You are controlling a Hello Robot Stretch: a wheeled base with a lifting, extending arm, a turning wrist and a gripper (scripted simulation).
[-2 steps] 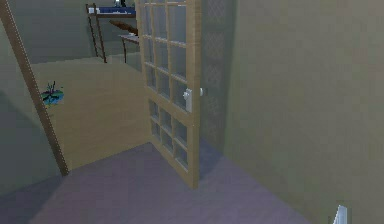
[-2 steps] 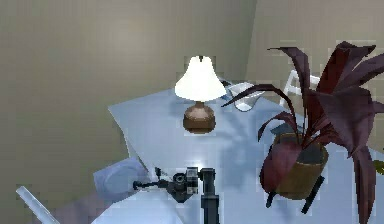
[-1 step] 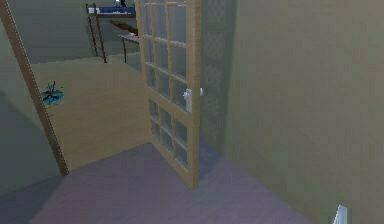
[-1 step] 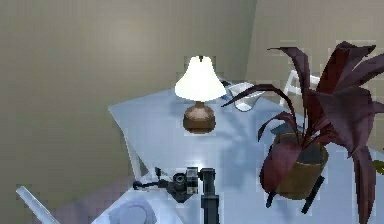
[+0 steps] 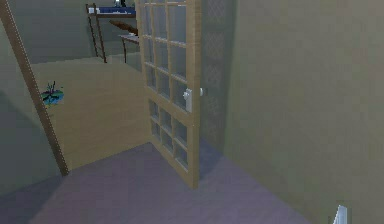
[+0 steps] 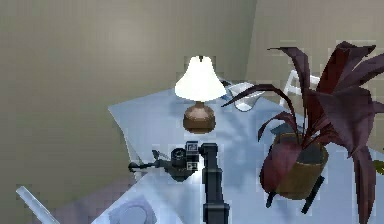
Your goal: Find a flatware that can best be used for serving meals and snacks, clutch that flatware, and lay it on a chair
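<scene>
Arm side view: pale blue table (image 6: 150,115) takes up the middle. The arm (image 6: 212,190) rises from 6 o'clock and ends over the tabletop. The jaws point toward 9 o'clock, thin fingers (image 6: 150,163) stretched over bare tabletop. Cannot tell whether the jaws are apart or together. Nothing hangs at their far end, so they hold nothing.

A lamp (image 6: 200,88) with a white shade and a round brown base stands on the table at about 12 o'clock from the jaws, apart from them. A potted plant (image 6: 295,165) with dark red leaves in a brown pot stands at 4 o'clock from the lamp, just beside the arm at its 3 o'clock. A white curved thing (image 6: 240,97) sits behind the lamp at its 3 o'clock, too small to name.

Task's thing: a pale round flat shape (image 6: 130,213) lies at 7 o'clock from the jaws, near the bottom edge. It may be a plate, cannot be sure. A white slanted bar (image 6: 30,200) shows at 9 o'clock from it, maybe a chair part, unclear.

Forward view: a wooden door (image 5: 170,90) with glass panes stands ajar at centre, with a light handle (image 5: 187,96) on its edge. Purple-grey floor (image 5: 150,190) lies at 6 o'clock. Beyond the doorway there is a beige floor (image 5: 100,110), with a small blue-green plant-like thing (image 5: 52,95) at 9 o'clock and a dark-framed rack (image 5: 105,30) at 11 o'clock. Plain wall (image 5: 300,100) is at 3 o'clock. A small white thing (image 5: 341,215) sits at 5 o'clock.
</scene>
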